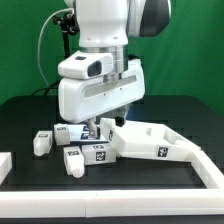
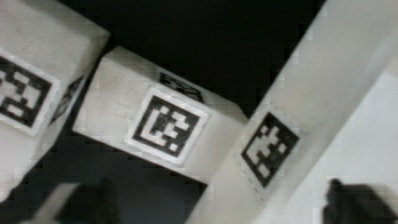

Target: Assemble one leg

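Several legs, small white blocks with black-and-white tags, lie on the black table: one (image 1: 42,141) at the exterior view's left, one (image 1: 68,131) behind it, two in front (image 1: 75,160) (image 1: 97,152). My gripper (image 1: 94,127) hangs low among them, beside the corner of the large white tray-like piece (image 1: 160,146). In the wrist view my gripper (image 2: 221,193) is open. Its dark fingers (image 2: 84,200) stand on either side of the tagged edge of the tray-like piece (image 2: 270,148). Two legs (image 2: 166,120) (image 2: 27,80) lie just beyond. Nothing is held.
A white block edge (image 1: 5,165) shows at the exterior view's lower left. A low white wall (image 1: 208,172) runs along the right front. A grey cable (image 1: 45,60) hangs behind the arm. The table is covered in black cloth.
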